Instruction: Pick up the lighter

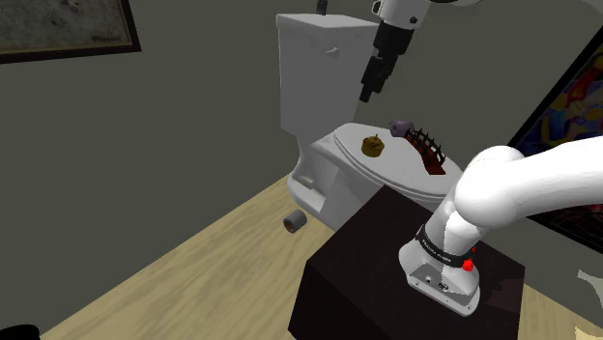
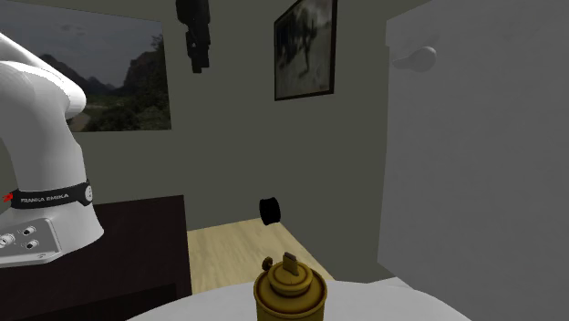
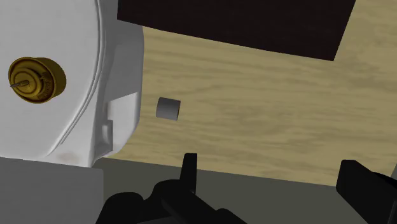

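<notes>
Lighter [image 1: 374, 146] looks untouched imo: brass-coloured thing sitting upright on the closed toilet lid [image 1: 387, 176], nearer the tank end. Gripper [image 1: 370, 94] hangs well above it, up by the tank, w/ fingers spread wide and nothing between them. So basically nothing done yet. It's gotta line up over the lighter, drop down, close on it, then lift.
</notes>
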You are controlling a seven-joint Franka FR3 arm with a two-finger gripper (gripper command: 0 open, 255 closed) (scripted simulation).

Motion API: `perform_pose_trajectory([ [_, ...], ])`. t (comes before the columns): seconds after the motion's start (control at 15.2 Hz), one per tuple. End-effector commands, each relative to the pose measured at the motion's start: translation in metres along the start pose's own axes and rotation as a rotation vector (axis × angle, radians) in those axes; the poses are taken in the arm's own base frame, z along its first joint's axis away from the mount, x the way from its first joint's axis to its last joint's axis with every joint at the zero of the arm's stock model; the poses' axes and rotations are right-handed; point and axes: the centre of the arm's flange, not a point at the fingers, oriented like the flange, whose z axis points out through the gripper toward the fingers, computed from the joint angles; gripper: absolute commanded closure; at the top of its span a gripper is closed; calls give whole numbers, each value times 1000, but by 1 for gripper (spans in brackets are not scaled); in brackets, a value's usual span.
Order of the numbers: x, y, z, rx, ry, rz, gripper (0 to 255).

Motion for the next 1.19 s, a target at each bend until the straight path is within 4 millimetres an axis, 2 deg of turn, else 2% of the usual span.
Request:
perform_pose_trajectory([
  [0.0,0,0,0,0,0,0,0],
  [1.12,23,208,108,70,-75,52,0],
])
